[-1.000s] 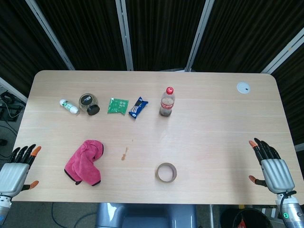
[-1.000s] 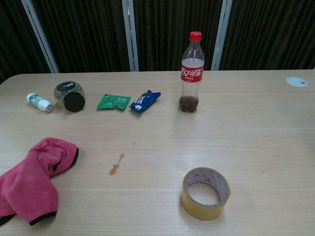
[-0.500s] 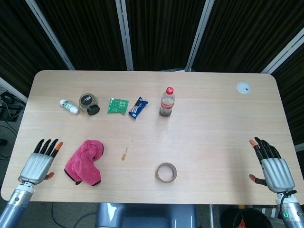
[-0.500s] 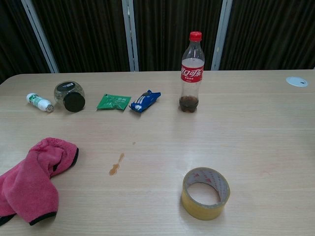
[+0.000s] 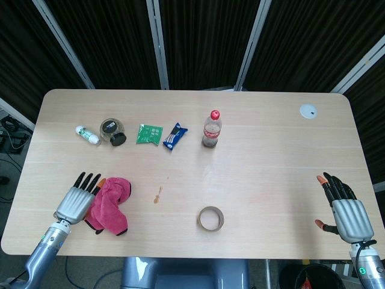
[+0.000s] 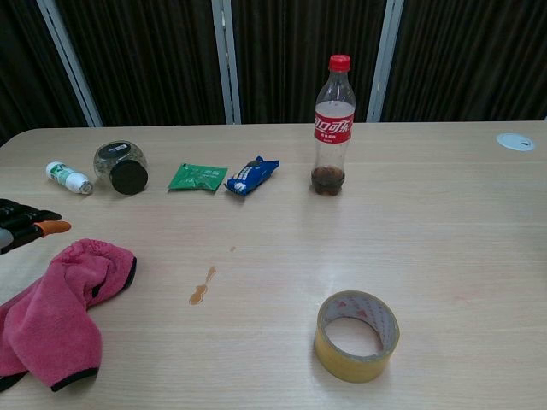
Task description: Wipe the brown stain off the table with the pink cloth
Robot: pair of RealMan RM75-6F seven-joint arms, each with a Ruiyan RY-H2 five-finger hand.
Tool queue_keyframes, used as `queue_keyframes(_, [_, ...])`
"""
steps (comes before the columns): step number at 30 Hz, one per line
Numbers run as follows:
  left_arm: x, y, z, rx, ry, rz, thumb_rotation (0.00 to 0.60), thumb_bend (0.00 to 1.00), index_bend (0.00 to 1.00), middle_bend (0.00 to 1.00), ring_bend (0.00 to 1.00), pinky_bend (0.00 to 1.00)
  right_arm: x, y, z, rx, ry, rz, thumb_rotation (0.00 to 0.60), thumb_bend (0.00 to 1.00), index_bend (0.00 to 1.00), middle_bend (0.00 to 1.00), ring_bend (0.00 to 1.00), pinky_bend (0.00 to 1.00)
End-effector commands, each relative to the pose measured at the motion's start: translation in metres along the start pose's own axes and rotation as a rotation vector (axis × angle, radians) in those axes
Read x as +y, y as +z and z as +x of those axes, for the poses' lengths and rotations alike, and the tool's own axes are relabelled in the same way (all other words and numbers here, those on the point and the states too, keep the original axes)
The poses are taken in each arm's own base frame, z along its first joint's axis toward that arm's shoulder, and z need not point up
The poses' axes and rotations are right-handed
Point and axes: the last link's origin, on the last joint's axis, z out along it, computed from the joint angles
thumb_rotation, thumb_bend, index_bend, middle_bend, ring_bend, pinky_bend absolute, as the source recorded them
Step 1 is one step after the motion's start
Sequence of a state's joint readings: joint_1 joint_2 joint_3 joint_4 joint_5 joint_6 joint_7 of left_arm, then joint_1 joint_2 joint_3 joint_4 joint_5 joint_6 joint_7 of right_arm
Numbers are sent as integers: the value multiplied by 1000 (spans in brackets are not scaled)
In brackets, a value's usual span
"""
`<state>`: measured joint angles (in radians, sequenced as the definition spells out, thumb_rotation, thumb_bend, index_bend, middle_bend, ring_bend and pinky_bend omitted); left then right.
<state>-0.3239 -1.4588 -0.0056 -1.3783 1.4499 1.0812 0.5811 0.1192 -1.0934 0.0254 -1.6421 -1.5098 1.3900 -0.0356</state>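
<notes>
The pink cloth (image 5: 110,205) (image 6: 60,310) lies crumpled near the table's front left. A small brown stain (image 5: 158,195) (image 6: 202,287) marks the wood just to its right. My left hand (image 5: 78,198) is flat and low down at the table top at the cloth's left edge, fingers apart and pointing away from me, partly over the cloth; the chest view shows only its fingertips (image 6: 26,224). My right hand (image 5: 344,212) stays open, palm down, at the table's front right edge, far from the cloth.
A roll of yellow tape (image 5: 211,218) (image 6: 356,334) lies right of the stain. Along the back stand a cola bottle (image 5: 211,129), a blue packet (image 5: 175,136), a green packet (image 5: 149,133), a dark-lidded jar (image 5: 112,131) and a small white bottle (image 5: 87,134). A white disc (image 5: 308,110) sits far right.
My left hand has moved right from the table's left edge to the cloth's left side. The right hand has barely moved. The cloth has not moved.
</notes>
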Motion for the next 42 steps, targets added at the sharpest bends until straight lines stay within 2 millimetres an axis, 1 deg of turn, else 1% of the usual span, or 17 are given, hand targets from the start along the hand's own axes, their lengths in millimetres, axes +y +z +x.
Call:
queue_keyframes(1, [9, 8, -3, -9, 12, -24, 600, 0, 0, 0, 0, 0, 1, 1, 1, 4, 5, -4, 600, 0, 42, 0, 0, 135])
queue_keyframes(5, [17, 13, -5, -23, 33, -46, 600, 0, 0, 0, 0, 0, 2, 3, 0, 4, 19, -11, 600, 0, 49, 0, 0, 135])
queue_keyframes(6, [17, 14, -6, -26, 37, -48, 600, 1, 0, 0, 0, 13, 2, 3, 0, 4, 22, -11, 600, 0, 52, 0, 0, 135])
queue_keyframes(7, [19, 15, -6, -28, 38, -52, 600, 8, 2, 0, 0, 34, 2, 4, 1, 5, 26, -11, 600, 0, 56, 0, 0, 135])
queue_keyframes(9, [22, 17, -5, -22, 30, -57, 600, 75, 68, 4, 9, 127, 2, 4, 1, 9, 31, -8, 600, 0, 62, 0, 0, 135])
queue_keyframes(10, [23, 18, -5, -15, 24, -61, 600, 146, 149, 35, 42, 197, 2, 4, 1, 11, 32, -6, 600, 0, 63, 0, 0, 136])
queue_keyframes(11, [25, 18, -4, -6, 9, -69, 600, 225, 249, 96, 98, 262, 2, 4, 1, 12, 33, -6, 600, 0, 63, 0, 0, 136])
queue_keyframes(12, [27, 18, -3, 8, 6, -83, 600, 298, 343, 189, 174, 321, 2, 4, 0, 12, 39, -9, 600, 0, 63, 0, 0, 135])
queue_keyframes(13, [28, 18, -4, 15, -6, -90, 600, 343, 401, 254, 223, 354, 2, 5, 0, 10, 49, -12, 600, 0, 63, 0, 0, 135])
queue_keyframes(14, [29, 17, -5, 18, -23, -94, 600, 418, 497, 355, 298, 400, 2, 5, 0, 8, 56, -13, 600, 0, 64, 0, 0, 135])
queue_keyframes(15, [30, 17, -3, 35, -50, -101, 600, 468, 558, 413, 343, 427, 2, 5, 0, 8, 59, -13, 600, 0, 66, 0, 0, 135])
queue_keyframes(18, [31, 18, -1, 65, -70, -114, 600, 592, 702, 531, 442, 504, 2, 5, 0, 7, 60, -13, 600, 0, 69, 0, 0, 135])
queue_keyframes(21, [31, 21, 3, 95, -79, -127, 600, 645, 783, 595, 497, 550, 2, 4, 0, 8, 58, -12, 600, 0, 77, 0, 0, 135])
queue_keyframes(24, [32, 26, 13, 134, -100, -134, 600, 670, 817, 620, 518, 570, 1, 4, 0, 10, 58, -12, 600, 0, 80, 0, 0, 135])
queue_keyframes(31, [39, 44, 37, 197, -127, -128, 600, 673, 823, 622, 523, 573, 1, 4, 0, 8, 59, -13, 600, 0, 82, 0, 0, 135])
queue_keyframes(37, [57, 63, 61, 234, -218, -97, 600, 665, 822, 622, 523, 573, 2, 5, 0, 5, 65, -19, 600, 0, 91, 0, 0, 135])
queue_keyframes(42, [75, 76, 76, 247, -280, -87, 600, 664, 822, 622, 522, 573, 2, 4, 0, 7, 65, -27, 600, 0, 91, 0, 0, 135])
